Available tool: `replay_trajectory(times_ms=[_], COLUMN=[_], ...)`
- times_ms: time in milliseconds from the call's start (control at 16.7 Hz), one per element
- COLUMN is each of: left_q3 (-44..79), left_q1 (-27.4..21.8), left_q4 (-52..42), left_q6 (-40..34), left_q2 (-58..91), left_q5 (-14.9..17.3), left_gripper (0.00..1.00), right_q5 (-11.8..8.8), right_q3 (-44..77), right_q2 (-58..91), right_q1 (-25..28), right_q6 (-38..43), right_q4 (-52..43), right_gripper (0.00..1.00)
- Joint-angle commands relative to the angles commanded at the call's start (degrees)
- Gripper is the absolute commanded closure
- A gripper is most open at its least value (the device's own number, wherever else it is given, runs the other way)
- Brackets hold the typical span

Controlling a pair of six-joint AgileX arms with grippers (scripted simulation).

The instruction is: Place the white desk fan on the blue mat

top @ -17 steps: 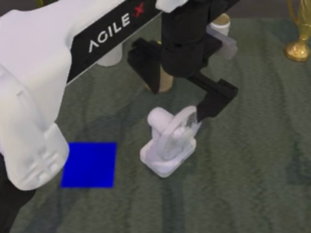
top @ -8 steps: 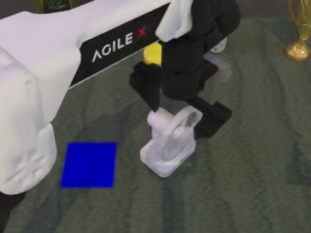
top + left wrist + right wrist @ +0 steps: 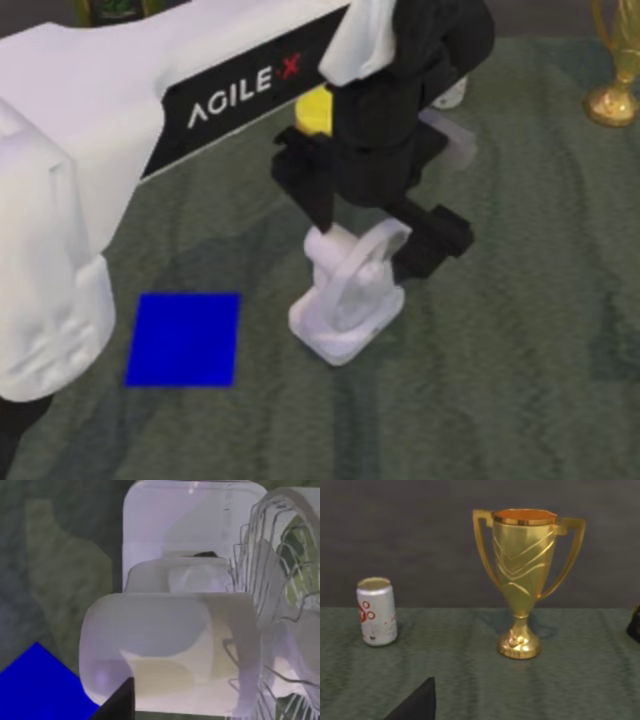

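The white desk fan [image 3: 345, 295] stands upright on the green table, a little right of the blue mat [image 3: 183, 338] and apart from it. My left gripper [image 3: 368, 235] hangs over the fan, open, one black finger by the motor housing and the other by the grilled head, both close against it. In the left wrist view the fan [image 3: 165, 630] fills the frame, one fingertip [image 3: 117, 705] sits beside the housing, and a corner of the mat [image 3: 40, 685] shows. My right arm is parked out of the top view; one fingertip [image 3: 417, 705] shows, with nothing near it.
A gold trophy [image 3: 612, 95] stands at the far right edge, shown as the trophy [image 3: 522, 580] in the right wrist view, with a drinks can [image 3: 376, 611] beside it. A yellow object [image 3: 315, 108] and a pale object [image 3: 452, 140] sit behind the fan, partly under the left arm.
The left gripper came down over the fan, and its fingers drew in a little on both sides. The fan and the mat stayed where they were.
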Motion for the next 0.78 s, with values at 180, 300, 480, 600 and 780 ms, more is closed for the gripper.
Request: replay_trajectory(times_ms=[180, 300, 480, 600, 780], left_q3=[0.00, 0.00, 0.00, 0.00, 0.00], left_q1=[0.00, 0.00, 0.00, 0.00, 0.00], left_q4=[0.00, 0.00, 0.00, 0.00, 0.00], left_q6=[0.00, 0.00, 0.00, 0.00, 0.00], left_q2=[0.00, 0.00, 0.00, 0.00, 0.00], left_q5=[0.00, 0.00, 0.00, 0.00, 0.00], left_gripper=[0.53, 0.68, 0.90, 1.00, 1.00], right_q5=[0.00, 0.00, 0.00, 0.00, 0.00], right_q3=[0.00, 0.00, 0.00, 0.00, 0.00], right_q2=[0.00, 0.00, 0.00, 0.00, 0.00], right_q1=[0.00, 0.00, 0.00, 0.00, 0.00], right_q6=[0.00, 0.00, 0.00, 0.00, 0.00], right_q4=[0.00, 0.00, 0.00, 0.00, 0.00], right_gripper=[0.00, 0.00, 0.00, 0.00, 0.00])
